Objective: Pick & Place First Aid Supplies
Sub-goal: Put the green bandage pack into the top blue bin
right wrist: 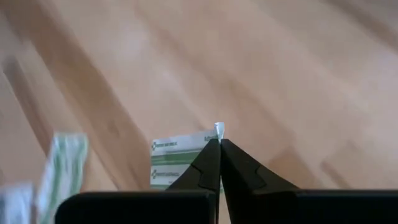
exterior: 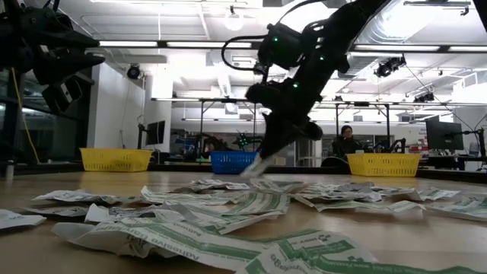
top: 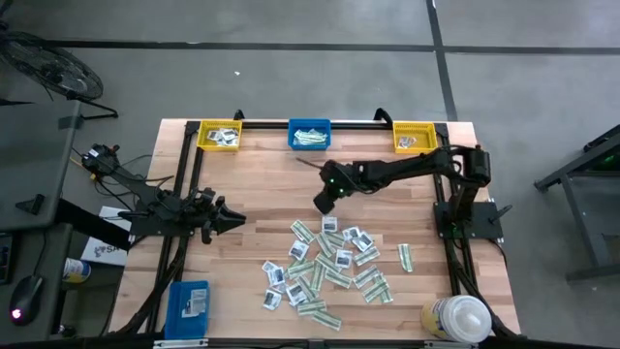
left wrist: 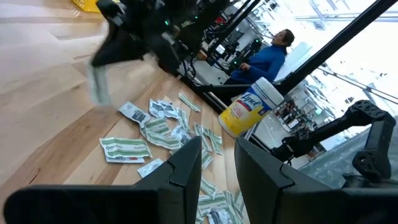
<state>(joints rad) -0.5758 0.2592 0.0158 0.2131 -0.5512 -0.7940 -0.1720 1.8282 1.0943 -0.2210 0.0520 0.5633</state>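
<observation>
The right wrist view showed the right gripper (right wrist: 219,144) pinched shut on a green-and-white paper strip packet (right wrist: 177,160); left gripper (left wrist: 217,163) stood part-open, empty.

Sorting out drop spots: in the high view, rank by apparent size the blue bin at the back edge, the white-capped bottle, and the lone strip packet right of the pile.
1. white-capped bottle
2. blue bin
3. strip packet
</observation>
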